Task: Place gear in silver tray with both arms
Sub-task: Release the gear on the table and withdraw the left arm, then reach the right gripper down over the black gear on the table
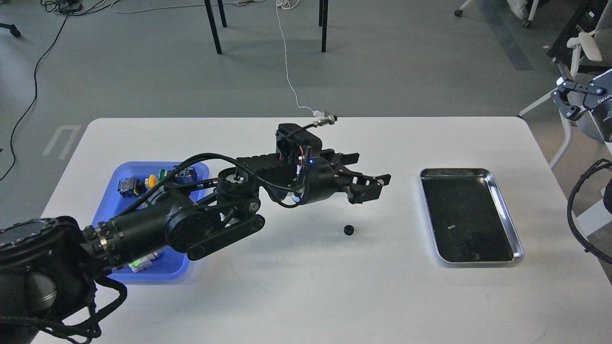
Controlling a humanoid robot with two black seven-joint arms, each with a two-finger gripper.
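A small black gear [348, 230] lies on the white table [306, 296], left of the silver tray [507, 213]. The tray is shiny, has a dark bottom and holds nothing. My left gripper [370, 179] hovers above and a little beyond the gear, fingers spread and empty, pointing right toward the tray. My right gripper [569, 98] is at the far right edge, off the table and raised, with its fingers apart.
A blue plastic tray [122, 205] at the left holds several push-button parts, partly hidden by my left arm. A black cable loop [576, 229] of the right arm hangs near the table's right edge. Chair legs and cables stand on the floor beyond.
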